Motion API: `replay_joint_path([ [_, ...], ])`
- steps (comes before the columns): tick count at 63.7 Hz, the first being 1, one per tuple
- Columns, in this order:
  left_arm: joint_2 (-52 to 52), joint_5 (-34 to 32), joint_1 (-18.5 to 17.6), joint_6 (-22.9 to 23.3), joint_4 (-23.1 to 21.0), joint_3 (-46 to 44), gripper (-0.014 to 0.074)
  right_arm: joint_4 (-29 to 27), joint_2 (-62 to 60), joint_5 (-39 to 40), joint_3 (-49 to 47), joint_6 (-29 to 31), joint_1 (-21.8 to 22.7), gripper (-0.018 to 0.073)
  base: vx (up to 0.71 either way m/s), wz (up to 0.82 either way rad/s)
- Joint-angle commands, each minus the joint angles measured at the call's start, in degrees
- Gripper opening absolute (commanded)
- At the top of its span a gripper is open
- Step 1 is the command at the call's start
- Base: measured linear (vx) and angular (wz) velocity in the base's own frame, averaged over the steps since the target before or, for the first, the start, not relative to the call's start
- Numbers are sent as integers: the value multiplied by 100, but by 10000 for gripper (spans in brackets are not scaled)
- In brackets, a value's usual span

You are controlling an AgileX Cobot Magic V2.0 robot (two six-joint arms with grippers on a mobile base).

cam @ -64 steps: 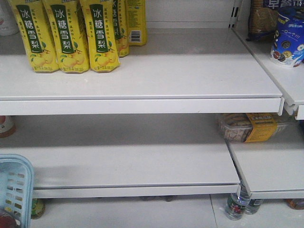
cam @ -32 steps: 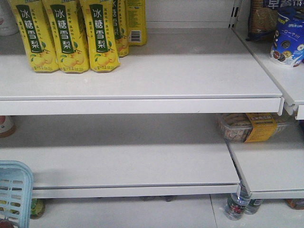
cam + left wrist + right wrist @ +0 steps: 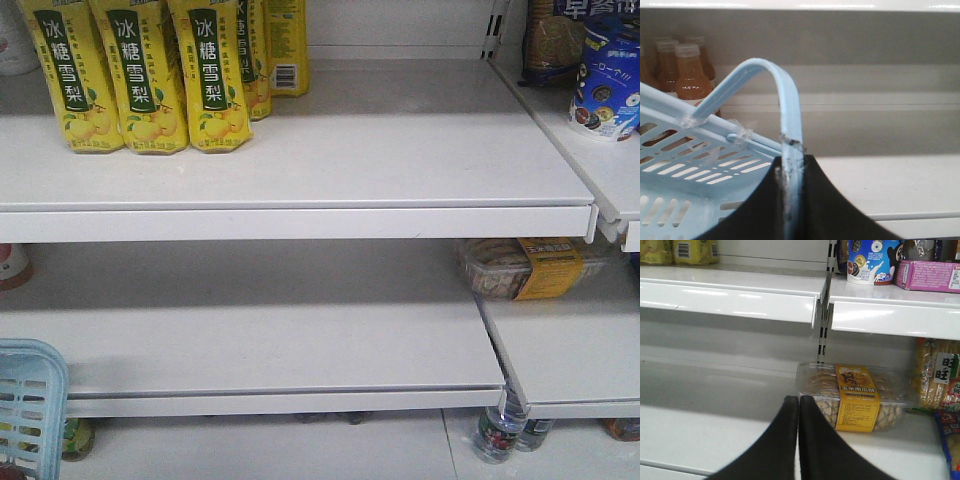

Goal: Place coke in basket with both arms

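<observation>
The light blue plastic basket (image 3: 30, 400) shows only as a corner at the lower left of the front view, in front of the left end of the lower white shelf (image 3: 260, 345); its rim is rounded and its wall cut with narrow slots. A speck of red sits at the very bottom left edge below it, too small to say whether it is the coke, and no can is clearly seen in any view.

In the left wrist view the left gripper (image 3: 791, 195) is clamped on the thin, flat loop handle (image 3: 785, 105) of the basket. The two matte black, pointed fingers (image 3: 822, 205) press against the strap from either side, and the strap is scuffed dark where they meet it. The handle arches up and over to a hinge wrapped in clear tape on the basket's rim. Behind the basket stand amber drink bottles (image 3: 687, 75) with pale caps.

The right gripper (image 3: 798, 440) is closed on nothing, its smooth black fingers meeting in a thin seam above the front of the white shelf. Just beyond it lies a clear plastic tray of biscuits (image 3: 855, 397) with a yellow paper band. On the upper shelf's left end stand glossy yellow drink cartons (image 3: 140, 75).
</observation>
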State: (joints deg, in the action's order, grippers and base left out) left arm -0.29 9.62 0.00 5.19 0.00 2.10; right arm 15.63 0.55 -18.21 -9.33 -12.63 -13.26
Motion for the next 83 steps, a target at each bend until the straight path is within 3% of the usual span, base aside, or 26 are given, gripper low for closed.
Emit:
replay_joint_path([
  [1,-126,-899,-12,-112,91,-24,-6,62,78,416,-172,22,9,-9,0,0],
  [53,-126,-899,-12,-112,91,-24,-6,73,115,418,-172,30,22,-9,0,0],
  [64,-126,-899,-12,-112,91,-24,-6,-515,288,431,-170,45,575,-9,0,0],
  [70,-126,-899,-12,-112,91,-24,-6,-538,288,565,-54,45,937,-9,0,0],
  [83,-126,-899,-12,-112,91,-24,-6,-608,280,1774,741,45,1336,-9,0,0],
])
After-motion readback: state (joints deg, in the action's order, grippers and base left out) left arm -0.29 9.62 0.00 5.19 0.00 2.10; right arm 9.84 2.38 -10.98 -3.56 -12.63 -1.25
